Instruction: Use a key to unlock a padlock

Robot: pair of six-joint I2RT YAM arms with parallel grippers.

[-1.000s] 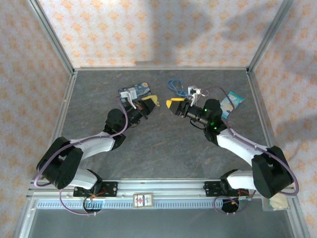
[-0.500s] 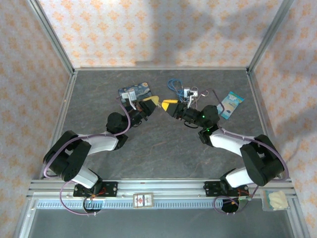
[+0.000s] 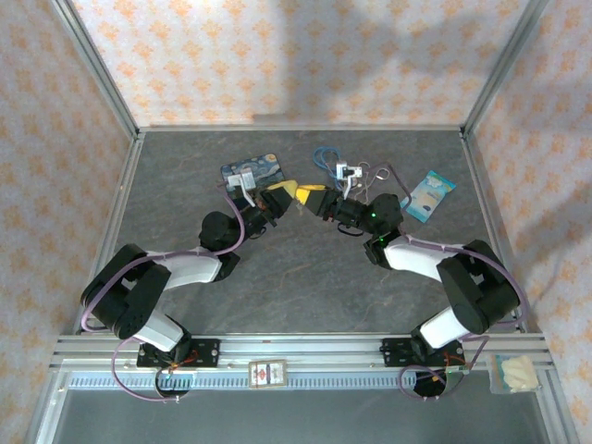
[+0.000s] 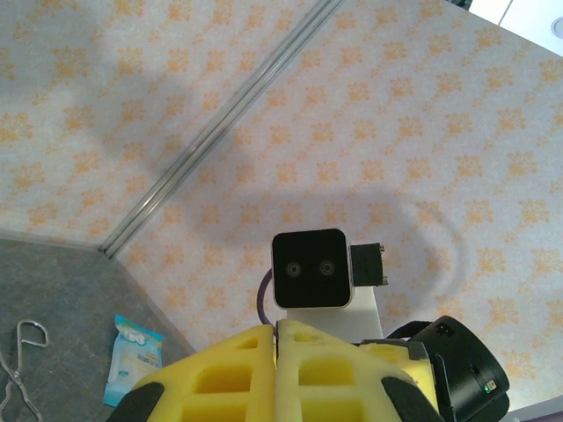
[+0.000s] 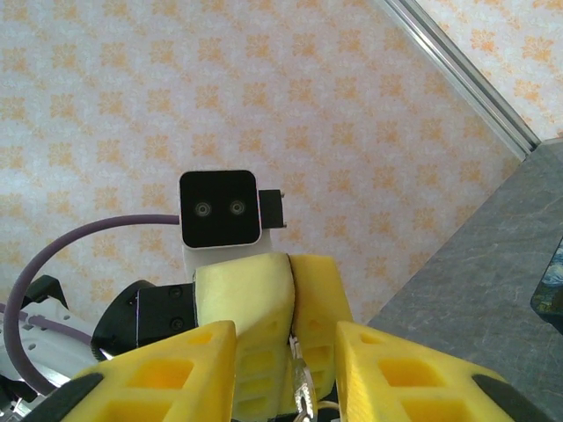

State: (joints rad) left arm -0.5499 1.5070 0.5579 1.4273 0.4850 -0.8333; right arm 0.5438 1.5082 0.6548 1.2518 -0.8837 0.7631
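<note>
- Two arms lean in over the grey bench [image 3: 305, 287] and meet nose to nose around the middle.
- Far left of the clutter is the blue painted tin [image 3: 248, 173], flat on the bench just behind the left gripper [image 3: 285, 193].
- Left fingers [image 5: 251, 303] are pressed together. From the right wrist cam there's a thin silvery strip in the seam between them, pretty sure that's the key [image 5: 303, 380].
- Can't make out the padlock anywhere, too small or hidden.
- The right gripper [image 3: 310, 196] is tip to tip with the left one. Its fingers [image 5: 154, 374] are partly open, with the left fingers sitting in the gap.
- Behind the right arm are a blue coiled cable [image 3: 324, 157], then ring-handled forceps [image 3: 368, 173].
- Furthest right is a light blue packet [image 3: 432, 192], lying on its own.
</note>
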